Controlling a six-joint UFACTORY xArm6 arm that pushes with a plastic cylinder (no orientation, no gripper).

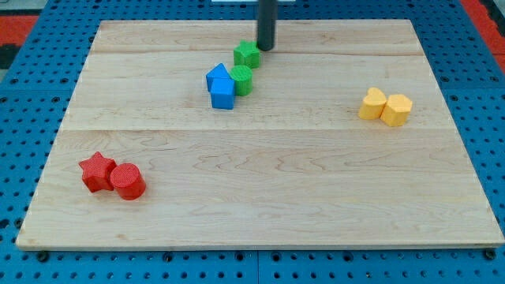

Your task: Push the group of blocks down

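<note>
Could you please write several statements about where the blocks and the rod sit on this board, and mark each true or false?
1. My tip stands just to the right of the upper green block. True.
2. The two red blocks lie near the view's top right. False: the red star and red cylinder lie at the bottom left.
3. The two yellow blocks touch each other. True.
4. The blue blocks sit apart from every green block. False: they sit against the lower green block.
</note>
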